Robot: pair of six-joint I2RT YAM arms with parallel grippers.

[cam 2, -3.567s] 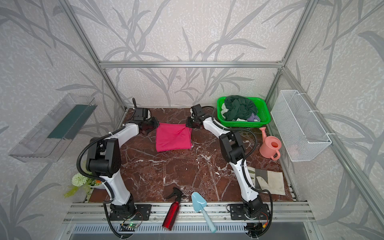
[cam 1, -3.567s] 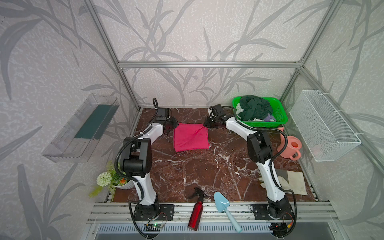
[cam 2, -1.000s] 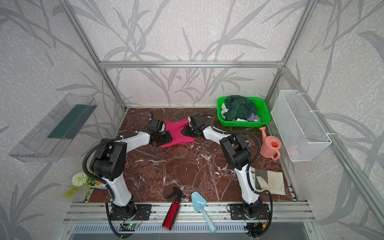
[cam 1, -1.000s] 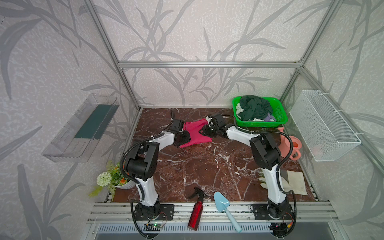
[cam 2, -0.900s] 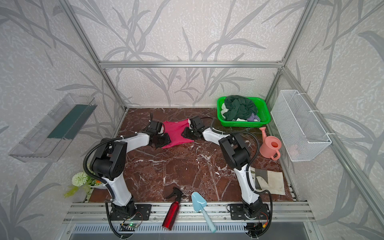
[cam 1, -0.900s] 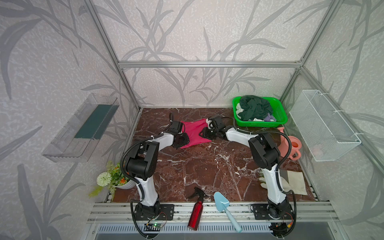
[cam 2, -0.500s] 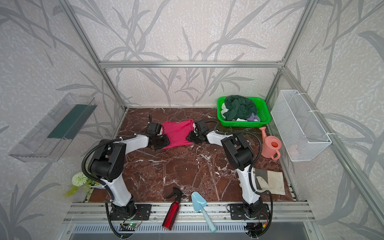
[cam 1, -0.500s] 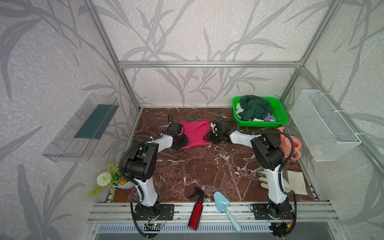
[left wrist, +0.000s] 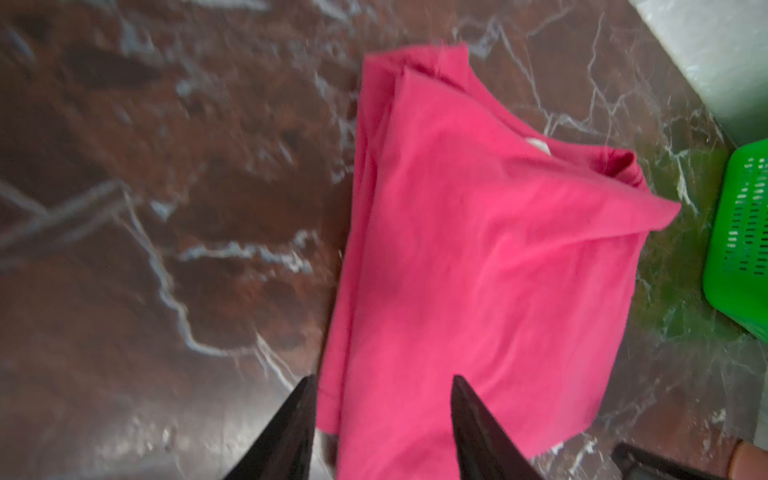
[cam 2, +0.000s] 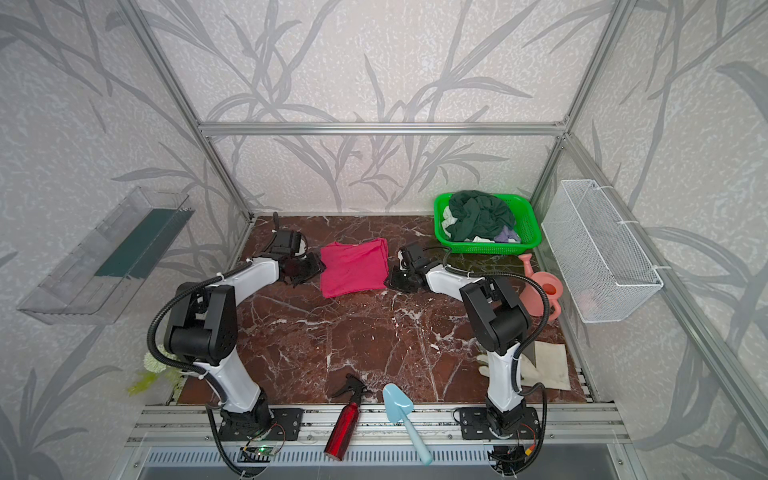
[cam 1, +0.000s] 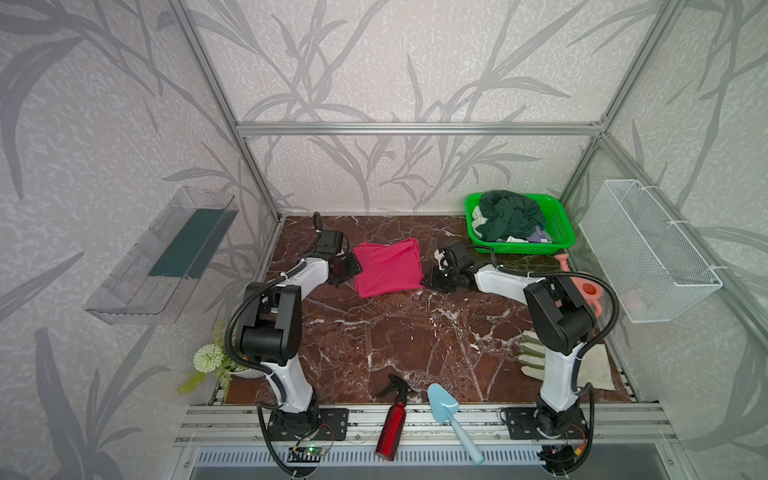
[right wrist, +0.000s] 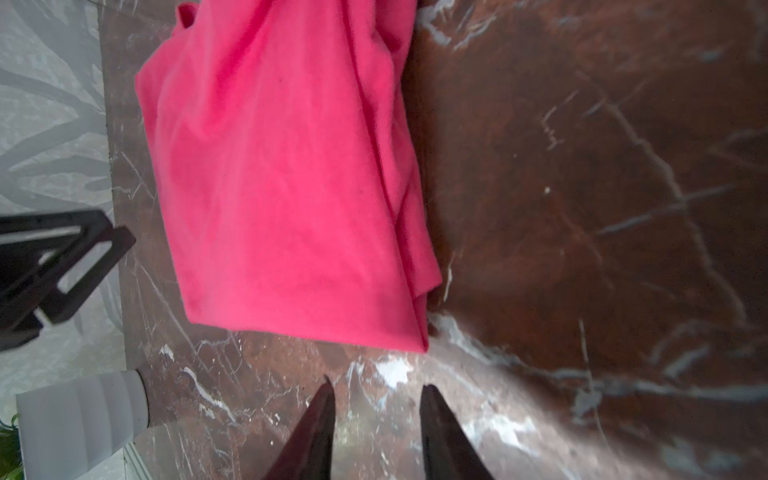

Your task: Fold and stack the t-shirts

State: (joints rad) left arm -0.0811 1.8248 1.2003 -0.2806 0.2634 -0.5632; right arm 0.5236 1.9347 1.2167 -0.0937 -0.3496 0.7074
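A bright pink-red t-shirt point(cam 1: 388, 268) point(cam 2: 353, 266) lies folded flat at the back middle of the marble table. My left gripper point(cam 1: 344, 269) point(left wrist: 382, 378) stands open at its left edge, and the shirt's near edge point(left wrist: 478, 270) shows between the spread fingers. My right gripper point(cam 1: 433, 277) point(right wrist: 374, 384) is open just off the right edge, with only bare marble between its fingers and the shirt's corner point(right wrist: 415, 332) a little ahead. A dark green t-shirt point(cam 1: 511, 214) is heaped over whitish and lavender ones point(cam 1: 538, 237) in the green basket point(cam 1: 559, 243).
A pink watering can point(cam 1: 584, 286) stands right of the right arm, and a pale glove point(cam 1: 532, 357) lies by its base. A red spray bottle point(cam 1: 392, 419) and blue trowel point(cam 1: 449, 409) rest at the front edge. A potted plant point(cam 1: 208, 361) sits front left.
The shirt already lay flat between both grippers a second ago, and still lies flat. The left jaws have opened, and both grippers have drawn outward to the shirt's sides.
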